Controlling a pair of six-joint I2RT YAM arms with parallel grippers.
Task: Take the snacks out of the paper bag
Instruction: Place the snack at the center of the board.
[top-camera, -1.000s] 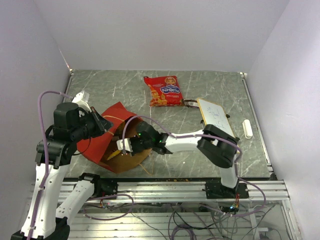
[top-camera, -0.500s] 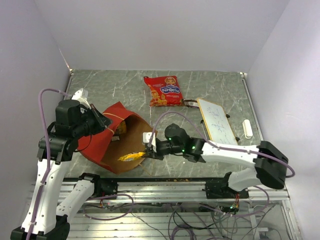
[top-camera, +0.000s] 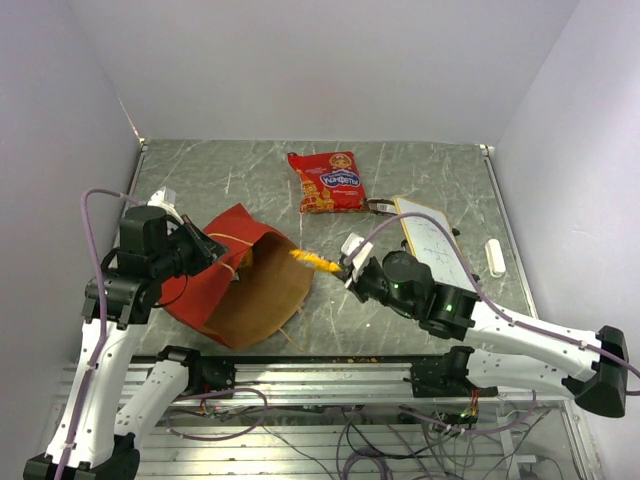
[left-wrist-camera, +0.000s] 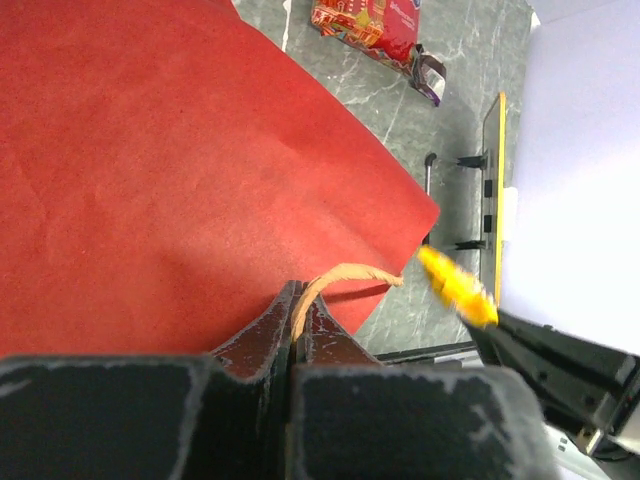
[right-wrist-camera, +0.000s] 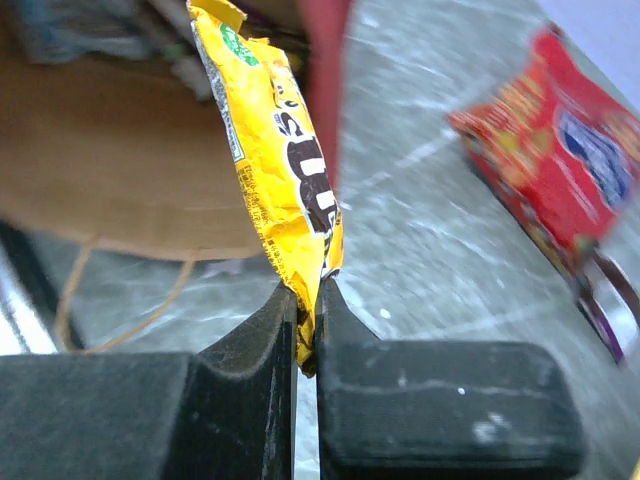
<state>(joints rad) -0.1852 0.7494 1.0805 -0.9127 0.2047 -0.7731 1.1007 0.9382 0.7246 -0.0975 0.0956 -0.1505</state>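
Yellow packet (top-camera: 315, 263), pinched in right tool (top-camera: 345, 271), hangs beyond paper bag (top-camera: 262, 298) rim; left tool (left-wrist-camera: 296, 302) clamps handle (left-wrist-camera: 338, 274).

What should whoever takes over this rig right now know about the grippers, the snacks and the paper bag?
Left gripper: shut on the string handle of the paper bag.
Right gripper: shut on the yellow packet, just outside the bag's mouth.
Done: red packet and a small dark wrapper lie on the table, far side.
Left: set the yellow packet down; blurred wrappers seem to be inside the bag, so check it.
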